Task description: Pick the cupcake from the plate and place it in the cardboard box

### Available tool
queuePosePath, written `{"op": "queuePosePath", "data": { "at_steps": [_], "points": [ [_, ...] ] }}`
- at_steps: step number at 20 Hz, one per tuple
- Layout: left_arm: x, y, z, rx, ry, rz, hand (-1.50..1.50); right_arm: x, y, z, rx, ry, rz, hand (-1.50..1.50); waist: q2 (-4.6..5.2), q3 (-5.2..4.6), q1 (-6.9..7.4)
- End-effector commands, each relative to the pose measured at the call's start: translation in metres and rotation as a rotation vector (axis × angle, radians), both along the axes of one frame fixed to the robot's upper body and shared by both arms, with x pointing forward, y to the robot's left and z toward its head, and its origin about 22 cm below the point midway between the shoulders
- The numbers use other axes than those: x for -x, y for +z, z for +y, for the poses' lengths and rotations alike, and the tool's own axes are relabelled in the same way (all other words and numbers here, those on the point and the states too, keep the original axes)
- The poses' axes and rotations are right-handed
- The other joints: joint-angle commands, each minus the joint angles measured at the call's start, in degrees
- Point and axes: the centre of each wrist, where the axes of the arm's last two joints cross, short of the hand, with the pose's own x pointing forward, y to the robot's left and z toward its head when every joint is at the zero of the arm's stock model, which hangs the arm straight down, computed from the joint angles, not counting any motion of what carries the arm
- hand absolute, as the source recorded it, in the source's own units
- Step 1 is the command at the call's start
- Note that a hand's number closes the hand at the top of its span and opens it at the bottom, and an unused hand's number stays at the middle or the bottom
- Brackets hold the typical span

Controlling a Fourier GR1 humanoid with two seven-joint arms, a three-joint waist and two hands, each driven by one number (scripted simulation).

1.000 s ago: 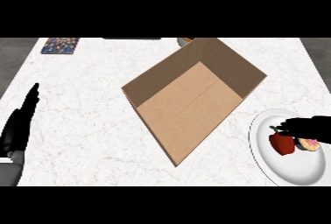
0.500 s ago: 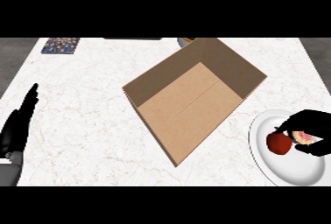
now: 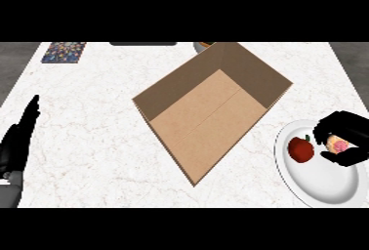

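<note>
In curled right hand (image 3: 347,128), cupcake (image 3: 336,144) (top visible)

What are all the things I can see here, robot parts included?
counter: one, white marbled, under everything.
cardboard box: one, brown, open, at the counter's middle.
plate: one, white, at the right edge.
apple: one, red, on the plate.
cupcake: one, pink-topped, on the plate, inside curled fingers.
patterned mat: one, multicoloured, far left corner.
dark object: one, black, at the far edge; cannot tell what.
round object: one, grey and orange, mostly hidden behind the box.
left robot hand: one, black, open, resting at the left edge.
right robot hand: one, black, curled round the cupcake.
</note>
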Motion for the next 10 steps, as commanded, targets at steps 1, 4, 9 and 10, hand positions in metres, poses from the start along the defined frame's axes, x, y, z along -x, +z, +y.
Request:
{"op": "queuePosePath", "data": {
  "at_steps": [1,4,9,10],
  "points": [
    [0.003,0.003,0.006,-0.013,0.025,0.014,0.0,0.007,-0.005,-0.009,-0.038,-0.348,-0.084,1.5,-0.7,-0.06,-1.94],
    [0.004,-0.002,0.007,0.005,0.044,0.02,0.0,0.018,-0.017,-0.016,-0.02,-0.649,-0.144,1.5,-0.67,-0.13,-2.88],
    [0.021,-0.01,0.019,-0.021,0.068,0.031,0.0,-0.002,0.015,0.013,-0.123,-0.688,-0.331,1.5,-1.5,-0.33,-3.75],
    [0.014,-0.005,0.019,-0.006,0.063,0.055,0.0,-0.005,0.03,0.016,-0.146,-0.662,-0.385,1.5,-1.28,-0.26,-3.81]
  ]
}}
